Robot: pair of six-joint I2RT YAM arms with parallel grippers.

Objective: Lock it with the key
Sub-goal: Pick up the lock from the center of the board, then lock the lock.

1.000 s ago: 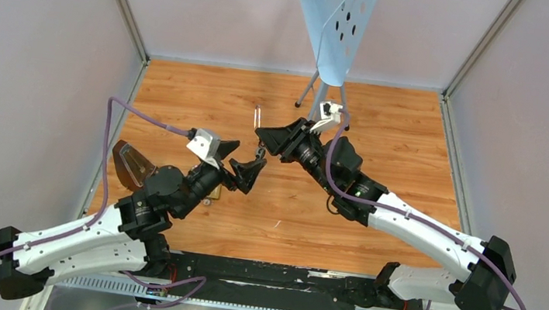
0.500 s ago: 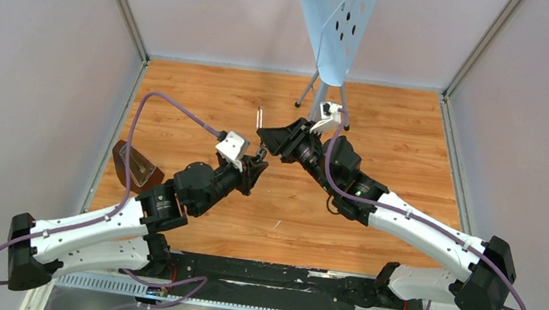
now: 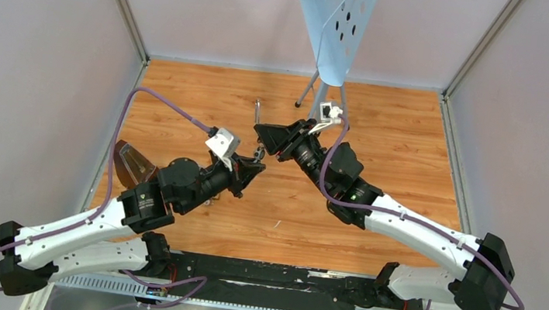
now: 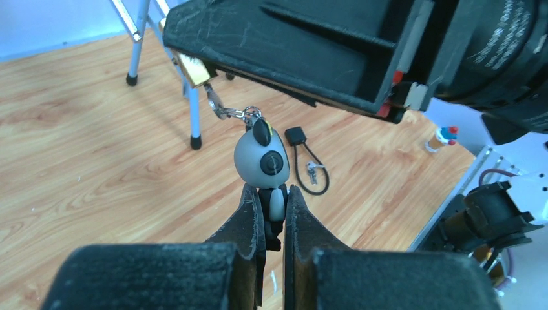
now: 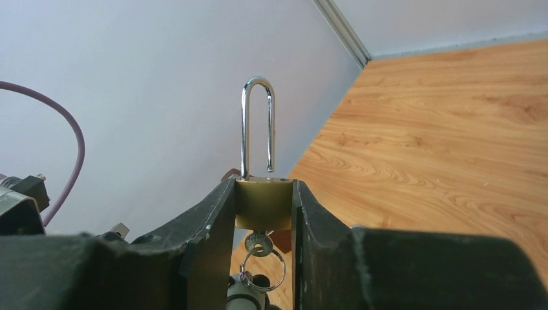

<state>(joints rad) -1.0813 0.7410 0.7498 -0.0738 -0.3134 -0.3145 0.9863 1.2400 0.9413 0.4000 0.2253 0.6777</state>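
Right wrist: right claw point(image 5: 263, 185) clamped on brass padlock point(image 5: 262, 205), shackle point(image 5: 245, 129) raised, key point(image 5: 258, 244) in its underside. Left wrist: left claw point(image 4: 273, 195) pinched on panda fob point(image 4: 260, 158).

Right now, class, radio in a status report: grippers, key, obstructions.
Left gripper shut on panda charm. Right gripper shut on brass padlock. Key in padlock's keyhole. No obstruction seen.

Left hand point(image 3: 255, 167) just beside right hand point(image 3: 262, 133) mid-table — padlock shackle point(image 3: 258, 109) juts past right hand.
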